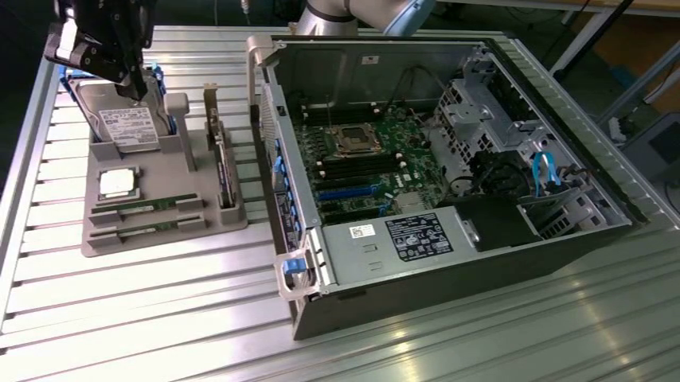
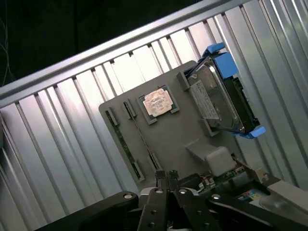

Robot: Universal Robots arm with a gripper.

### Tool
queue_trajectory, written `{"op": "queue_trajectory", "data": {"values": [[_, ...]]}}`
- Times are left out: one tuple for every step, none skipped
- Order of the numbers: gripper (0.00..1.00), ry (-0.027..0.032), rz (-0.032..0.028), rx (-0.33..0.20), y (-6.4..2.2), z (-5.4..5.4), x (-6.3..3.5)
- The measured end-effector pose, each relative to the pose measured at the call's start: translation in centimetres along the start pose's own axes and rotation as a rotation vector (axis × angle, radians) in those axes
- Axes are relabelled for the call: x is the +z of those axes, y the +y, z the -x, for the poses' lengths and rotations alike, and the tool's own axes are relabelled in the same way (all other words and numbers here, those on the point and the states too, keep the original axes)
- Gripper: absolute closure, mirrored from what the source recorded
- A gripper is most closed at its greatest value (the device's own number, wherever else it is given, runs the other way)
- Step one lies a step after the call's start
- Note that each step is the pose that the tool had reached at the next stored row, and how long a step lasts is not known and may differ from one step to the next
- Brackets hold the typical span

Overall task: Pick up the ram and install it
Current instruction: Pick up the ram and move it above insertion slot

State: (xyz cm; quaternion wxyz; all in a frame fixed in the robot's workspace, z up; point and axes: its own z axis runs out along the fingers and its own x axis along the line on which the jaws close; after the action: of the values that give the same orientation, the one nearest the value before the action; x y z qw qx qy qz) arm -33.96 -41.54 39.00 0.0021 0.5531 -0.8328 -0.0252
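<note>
An open computer case [image 1: 447,290] lies on its side so its motherboard [image 1: 372,171] faces up for access. At the exterior view's left, a grey tray [image 1: 186,183] keeps parts in shaped recesses: a hard drive [image 1: 130,123] upright in a blue carrier, an expansion card [image 1: 220,159] on edge, a square processor [image 1: 117,183] lying flat. At the tray's end farthest from the drive, one ram stick [image 1: 143,208] and a second ram stick [image 1: 143,229] lie side by side in grooves, neither lifted. The claw [image 1: 136,86], fingers pressed together and empty, hangs above the ram end of the tray
</note>
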Motion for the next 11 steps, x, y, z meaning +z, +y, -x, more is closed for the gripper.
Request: {"op": "queue_trajectory", "data": {"values": [[0.90,0.0017,0.0010,-0.039,0.00,0.00,0.00],[0.90,0.0030,0.0017,-0.068,0.00,0.00,0.00],[0.90,0.0039,0.0021,-0.087,0.00,0.00,0.01],[0.90,0.0045,0.0025,-0.103,0.00,0.00,0.01],[0.90,0.0052,0.0029,-0.117,0.00,0.00,0.01],[0.90,0.0058,0.0032,-0.132,0.00,0.00,0.01],[0.90,0.0064,0.0035,-0.145,0.00,0.00,0.01],[0.90,0.0072,0.0040,-0.163,0.00,0.00,0.01],[0.90,0.0078,0.0043,-0.176,0.00,0.00,0.01],[0.90,0.0085,0.0047,-0.193,0.00,0.00,0.01],[0.90,0.0092,0.0050,-0.207,0.00,0.00,0.01]]}}
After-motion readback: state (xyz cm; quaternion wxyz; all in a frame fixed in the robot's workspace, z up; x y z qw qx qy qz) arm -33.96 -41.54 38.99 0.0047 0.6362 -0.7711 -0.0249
